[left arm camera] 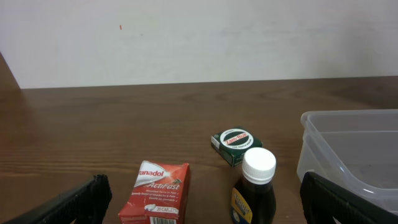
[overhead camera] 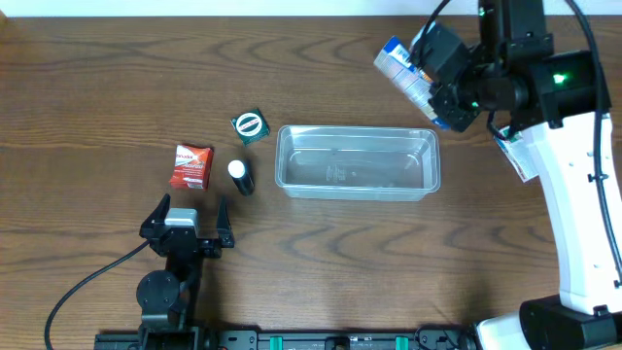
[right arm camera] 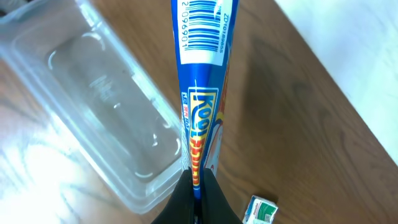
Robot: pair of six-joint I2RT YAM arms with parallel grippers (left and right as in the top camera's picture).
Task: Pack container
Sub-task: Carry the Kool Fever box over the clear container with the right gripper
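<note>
We list: right gripper (right arm camera: 196, 190) clenched on blue packet (right arm camera: 202, 74) near container (overhead camera: 358, 162); left gripper (overhead camera: 191, 206) released, near red packet (overhead camera: 191, 166).

overhead: straight down, far | left wrist: low, level | right wrist: steep, close | shared: container (overhead camera: 389, 160)

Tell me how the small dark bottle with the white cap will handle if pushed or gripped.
The bottle stands upright, tall and narrow, so a push near its white cap would probably tip it. Its round body would then likely roll. It looks rigid and glossy, so possibly slippery in a claw.
</note>
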